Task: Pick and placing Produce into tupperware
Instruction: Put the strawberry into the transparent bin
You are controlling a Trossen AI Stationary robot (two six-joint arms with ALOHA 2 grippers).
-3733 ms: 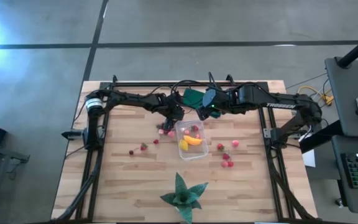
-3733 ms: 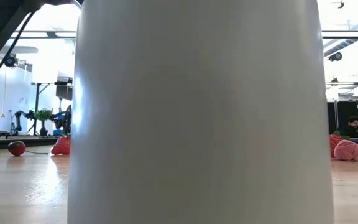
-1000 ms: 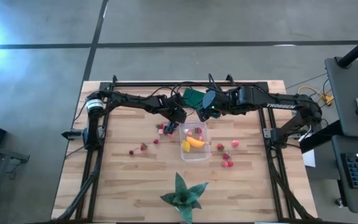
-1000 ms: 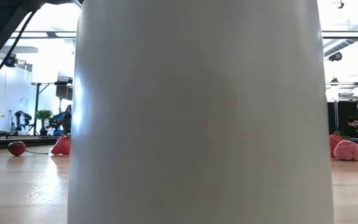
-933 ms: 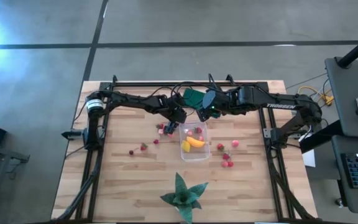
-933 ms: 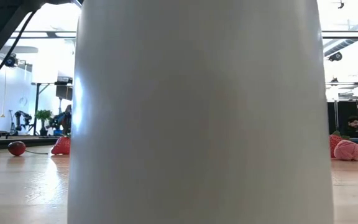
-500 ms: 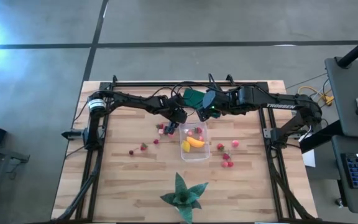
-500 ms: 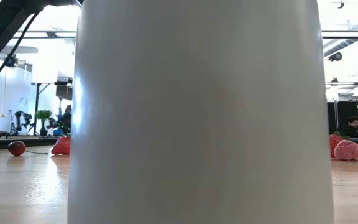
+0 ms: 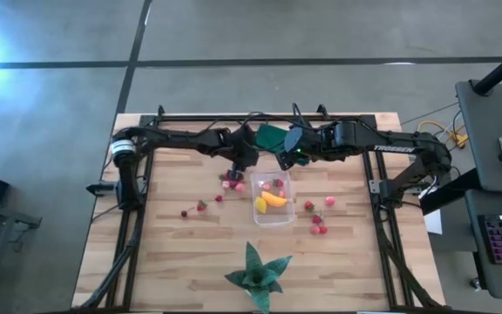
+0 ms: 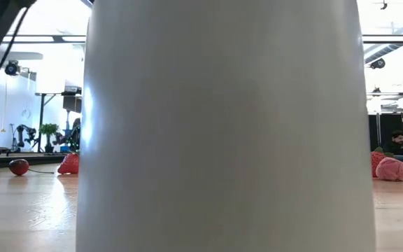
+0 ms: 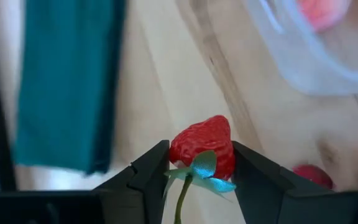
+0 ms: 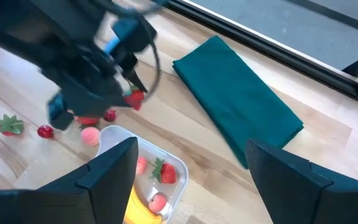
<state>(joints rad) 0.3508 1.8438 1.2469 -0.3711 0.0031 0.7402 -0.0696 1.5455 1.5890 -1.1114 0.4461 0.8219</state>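
Left gripper has its fingers clamped on a strawberry, and the tub sits just ahead of them; right gripper, released wide, hovers nearby.

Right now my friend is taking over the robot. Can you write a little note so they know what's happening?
Left gripper: shut on a red strawberry, lifted beside the tub's far-left corner.
Right gripper: open and empty, hovering at the tub's far end.
Clear tub: mid-table; inside are a banana, a yellow piece and a few red and pink berries.
Done: those pieces are packed.
Left: drop the held strawberry in, then gather the loose berries left of the tub, a farther pair near, and the group on its right.
Green cloth and green leafy star stay out.
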